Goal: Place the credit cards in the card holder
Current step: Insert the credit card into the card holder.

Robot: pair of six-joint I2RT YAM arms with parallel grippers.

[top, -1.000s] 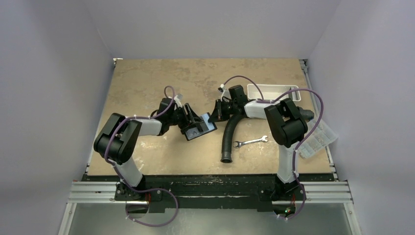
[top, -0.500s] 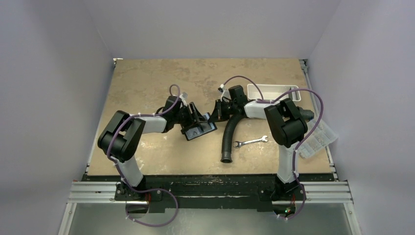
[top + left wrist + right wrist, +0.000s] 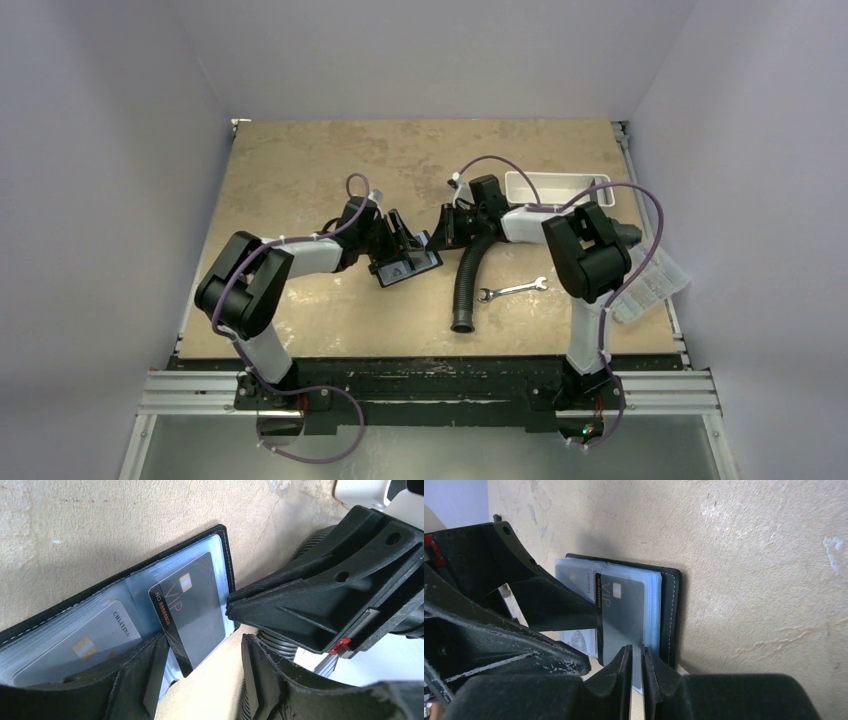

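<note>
Insertion looks in hand: the right gripper (image 3: pixel 636 672) is slightly open beside the dark card (image 3: pixel 621 615), which lies over the open holder (image 3: pixel 670 615) on the surface (image 3: pixel 749 580), the left gripper (image 3: pixel 202 652) spread beside it; next, the card probably needs sliding squarely into a sleeve.

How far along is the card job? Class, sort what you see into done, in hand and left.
Done: the holder lies open, with a pale card in one clear sleeve. In hand: the right end effector is slightly open beside the dark VIP card over the sleeves; the left end effector is open at the holder. Left: seating that card; other loose cards aren't visible.
</note>
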